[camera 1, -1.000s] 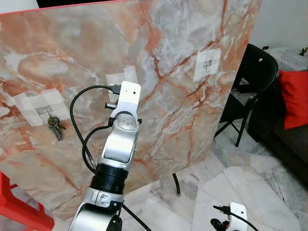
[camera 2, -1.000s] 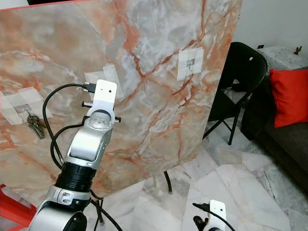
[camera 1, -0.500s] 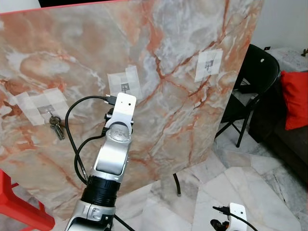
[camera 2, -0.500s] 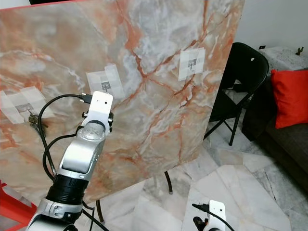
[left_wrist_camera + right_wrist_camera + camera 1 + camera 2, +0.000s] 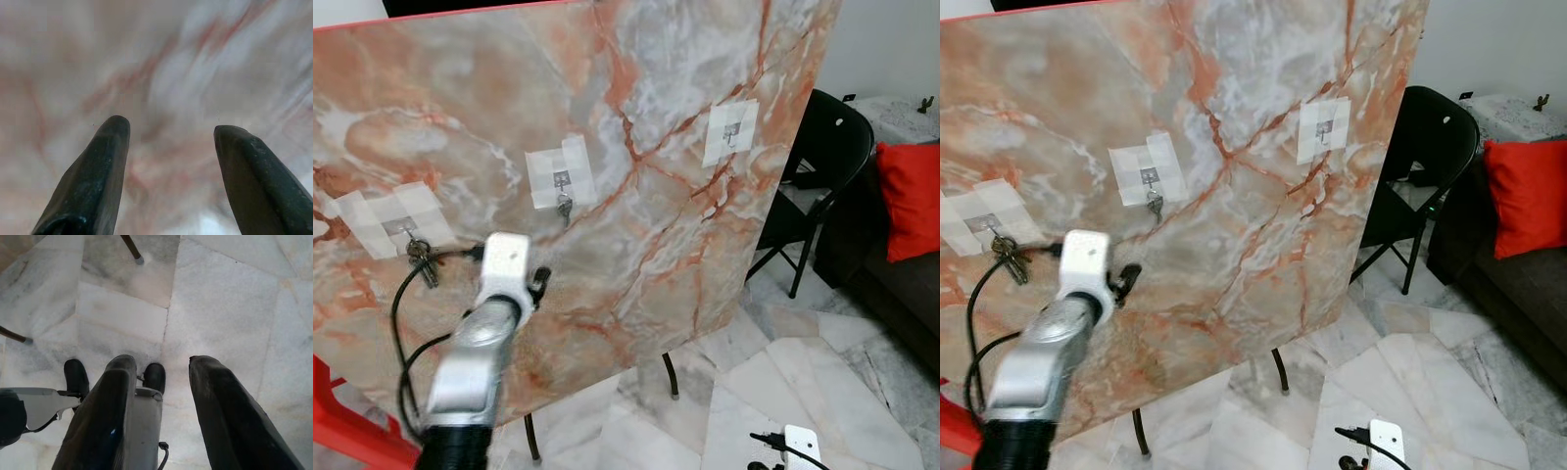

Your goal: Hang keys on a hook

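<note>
1. Writing or brand marks could not be made out on any surface; the white tape patches (image 5: pixel 560 174) on the board were plain.
2. Marble-patterned board (image 5: pixel 656 117), veined in orange, grey and white, stood upright and slightly tilted, with a red edge along its top.
3. Three small metal hooks were taped to the board: a left hook (image 5: pixel 407 227), a middle hook (image 5: pixel 562 180) and a right hook (image 5: pixel 732 128).
4. A bunch of keys (image 5: pixel 423 257) hung from the left hook, and a single small key (image 5: pixel 564 207) hung from the middle hook; the right hook was bare.
5. The left arm (image 5: pixel 475 352) reached up in front of the board, its white wrist block below and between the two hung sets of keys.
6. The left pincer (image 5: pixel 168 147) was released, its two black fingers (image 5: pixel 98 176) spread apart and holding nothing, pointing at the blurred marble face.
7. The right pincer (image 5: pixel 161 396) hung low over the floor, likewise spread and gripping nothing.
8. The floor (image 5: pixel 822 382) was pale marble tile with grey veining.
9. A black folding chair (image 5: pixel 827 166) stood just beside the board's right edge, and a red cushion (image 5: pixel 913 196) lay on a dark sofa further right.
</note>
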Tool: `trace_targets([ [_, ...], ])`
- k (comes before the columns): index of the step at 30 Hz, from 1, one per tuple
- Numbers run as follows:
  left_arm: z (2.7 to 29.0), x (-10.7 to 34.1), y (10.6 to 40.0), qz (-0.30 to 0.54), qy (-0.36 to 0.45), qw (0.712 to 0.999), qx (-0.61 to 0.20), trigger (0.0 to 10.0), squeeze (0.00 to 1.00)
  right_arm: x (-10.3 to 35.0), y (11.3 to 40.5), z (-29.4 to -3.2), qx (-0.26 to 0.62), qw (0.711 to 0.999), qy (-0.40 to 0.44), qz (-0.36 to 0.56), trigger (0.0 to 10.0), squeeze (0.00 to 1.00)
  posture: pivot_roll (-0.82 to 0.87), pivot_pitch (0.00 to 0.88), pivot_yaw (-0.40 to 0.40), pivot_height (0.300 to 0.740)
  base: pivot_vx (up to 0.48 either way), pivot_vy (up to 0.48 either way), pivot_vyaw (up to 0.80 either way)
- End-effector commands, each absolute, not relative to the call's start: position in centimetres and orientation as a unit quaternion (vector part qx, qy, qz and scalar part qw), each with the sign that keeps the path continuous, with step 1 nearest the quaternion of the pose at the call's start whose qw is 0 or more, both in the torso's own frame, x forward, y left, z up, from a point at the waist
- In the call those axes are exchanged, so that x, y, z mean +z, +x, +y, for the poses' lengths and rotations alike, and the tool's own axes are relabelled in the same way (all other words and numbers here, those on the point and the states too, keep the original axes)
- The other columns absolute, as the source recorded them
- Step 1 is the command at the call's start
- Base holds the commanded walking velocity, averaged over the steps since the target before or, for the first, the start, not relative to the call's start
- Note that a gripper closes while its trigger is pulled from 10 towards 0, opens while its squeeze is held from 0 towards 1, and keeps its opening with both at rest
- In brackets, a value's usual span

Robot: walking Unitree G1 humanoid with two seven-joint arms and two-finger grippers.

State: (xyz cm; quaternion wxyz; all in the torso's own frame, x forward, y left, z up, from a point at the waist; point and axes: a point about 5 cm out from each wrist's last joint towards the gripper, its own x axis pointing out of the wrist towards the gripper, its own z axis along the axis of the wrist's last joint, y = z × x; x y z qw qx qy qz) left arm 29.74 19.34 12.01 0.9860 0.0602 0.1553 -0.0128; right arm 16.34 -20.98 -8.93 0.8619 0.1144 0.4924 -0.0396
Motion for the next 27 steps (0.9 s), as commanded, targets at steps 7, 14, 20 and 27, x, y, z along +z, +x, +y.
trace_targets([
  [7, 23.8, -0.9, 25.0, 0.34, 0.117, 0.933, -0.008, 10.0, 0.0, -9.3, 15.6, -21.0, -0.063, 0.851, 0.117, 0.508, 10.0, 0.0, 0.08, 0.0, -0.022, 0.74, 0.0, 0.0, 0.0],
  [14, 26.0, -4.4, 21.6, 0.426, 0.052, 0.9, 0.08, 10.0, 0.0, -9.3, 15.3, -21.9, -0.082, 0.848, 0.11, 0.512, 10.0, 0.0, 0.06, 0.0, 0.001, 0.74, 0.0, 0.0, 0.0],
  [20, 23.6, -6.2, 20.4, 0.457, 0.117, 0.882, -0.001, 10.0, 0.0, -9.2, 15.6, -21.8, -0.106, 0.847, 0.115, 0.509, 10.0, 0.0, -0.01, 0.0, 0.061, 0.74, 0.0, 0.0, 0.0],
  [27, 22.8, -6.4, 20.7, 0.452, 0.109, 0.885, -0.004, 10.0, 0.0, -9.8, 14.9, -20.2, -0.113, 0.84, 0.125, 0.516, 10.0, 0.0, -0.07, 0.0, 0.082, 0.74, 0.0, 0.0, 0.0],
])
